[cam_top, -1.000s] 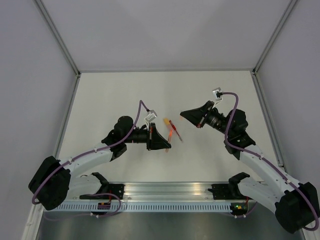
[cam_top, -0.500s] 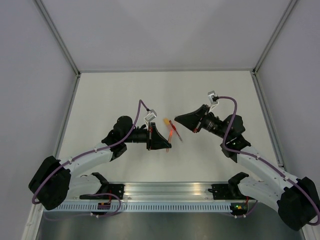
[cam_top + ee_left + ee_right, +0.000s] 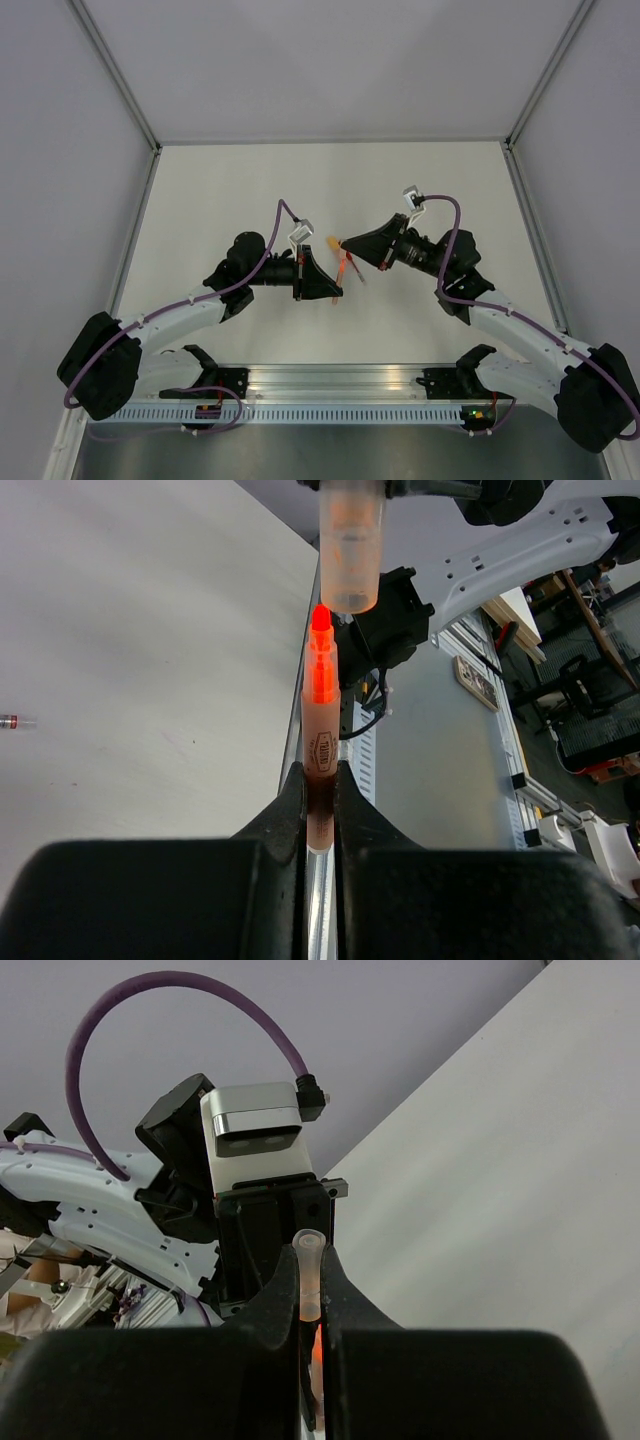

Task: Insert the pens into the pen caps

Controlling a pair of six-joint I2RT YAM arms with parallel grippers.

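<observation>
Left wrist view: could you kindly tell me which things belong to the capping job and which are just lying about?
In hand: orange plastic felt-tip pen, clamped in the left jaws; translucent orange tube cap, held in the right jaws just beyond its tip.
Lying about: small red stub on the white table, untouched.

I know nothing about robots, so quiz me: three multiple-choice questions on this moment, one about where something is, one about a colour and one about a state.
1. What holds the translucent cap?
A. the left gripper
B. the right gripper
C. nothing at all

2. What colour is the tip of the pen?
A. blue
B. green
C. orange-red

3. Is the tip inside the cap?
A. no, only at its mouth
B. fully in
C. halfway in

Answers:
1 B: the right wrist view shows the right gripper shut on the cap.
2 C: the pen clamped in the left gripper ends in an orange-red tip.
3 A: the left wrist view shows the whole tip outside the cap's open mouth.
</observation>
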